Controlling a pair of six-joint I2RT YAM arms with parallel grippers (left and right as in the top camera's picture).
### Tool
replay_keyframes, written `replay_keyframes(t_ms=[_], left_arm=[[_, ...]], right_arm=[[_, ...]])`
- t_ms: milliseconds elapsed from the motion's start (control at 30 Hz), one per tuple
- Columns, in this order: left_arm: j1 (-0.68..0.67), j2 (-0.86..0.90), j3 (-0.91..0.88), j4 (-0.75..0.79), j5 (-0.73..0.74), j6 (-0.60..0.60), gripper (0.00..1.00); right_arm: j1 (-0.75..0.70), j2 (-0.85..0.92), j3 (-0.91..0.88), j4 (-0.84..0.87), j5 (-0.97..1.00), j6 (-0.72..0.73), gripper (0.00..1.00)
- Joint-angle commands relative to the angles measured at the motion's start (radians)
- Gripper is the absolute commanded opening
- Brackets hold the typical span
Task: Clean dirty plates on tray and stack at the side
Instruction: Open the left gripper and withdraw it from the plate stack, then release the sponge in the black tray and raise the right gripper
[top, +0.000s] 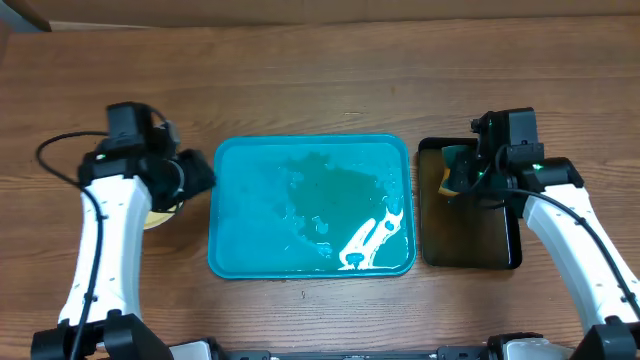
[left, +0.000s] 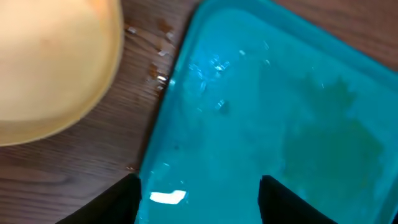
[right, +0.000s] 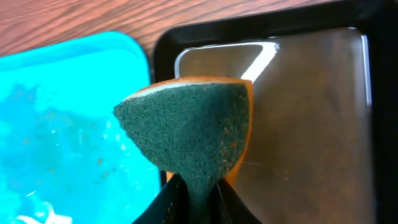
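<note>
1. A brown wooden table with visible grain fills the overhead view.
2. At its middle lies the teal-blue tray, rectangular with rounded corners.
3. Just to its right, with a narrow strip of wood between them, lies a smaller black tray.
4. To the left of the teal-blue tray sits a pale yellow plate (largely hidden under an arm from overhead).
5. Small droplets spot the wood between plate and tray.

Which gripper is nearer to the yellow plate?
Left. The left gripper is just beside the plate; the right gripper holds a sponge over the black tray, beyond the blue tray.
</note>
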Motion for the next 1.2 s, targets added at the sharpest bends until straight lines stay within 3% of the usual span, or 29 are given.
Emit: replay_keyframes(t_ms=[0, 100, 333, 600, 667, 700, 800, 867, 967, 1167], left_arm=[[-0.058, -0.015, 0.023, -0.022, -0.019, 0.030, 0.62], [-0.084, -0.015, 0.023, -0.052, -0.018, 0.029, 0.63], [-0.086, -0.029, 0.024, -0.134, -0.013, 0.031, 0.63], [-0.120, -0.196, 0.023, -0.142, 0.048, 0.103, 0.77], [-0.155, -0.243, 0.023, -0.119, 0.047, 0.175, 0.85], [-0.189, -0.261, 0.023, -0.096, 0.046, 0.236, 1.00], [-0.224, -0.252, 0.023, -0.071, 0.021, 0.262, 1.00], [-0.227, -0.240, 0.023, -0.085, -0.004, 0.211, 1.00], [-0.227, -0.227, 0.023, -0.145, -0.019, 0.122, 1.00], [-0.227, -0.238, 0.023, -0.266, -0.032, 0.111, 1.00]], right_arm=[[-0.003, 0.036, 0.014, -0.013, 0.054, 0.002, 0.21], [-0.003, 0.060, 0.014, -0.048, 0.054, 0.002, 0.32], [-0.003, 0.046, 0.022, -0.062, 0.049, 0.002, 0.42], [-0.001, -0.058, 0.099, -0.110, -0.180, -0.090, 0.51], [0.008, -0.087, 0.104, -0.087, -0.244, -0.144, 0.61], [0.019, -0.093, 0.104, -0.054, -0.227, -0.166, 0.70], [0.023, -0.084, 0.104, -0.034, -0.153, -0.152, 0.86], [0.023, -0.084, 0.104, -0.072, -0.143, -0.131, 1.00], [0.023, -0.085, 0.104, -0.148, -0.144, -0.122, 1.00], [0.023, -0.144, 0.102, -0.246, -0.129, -0.057, 1.00]])
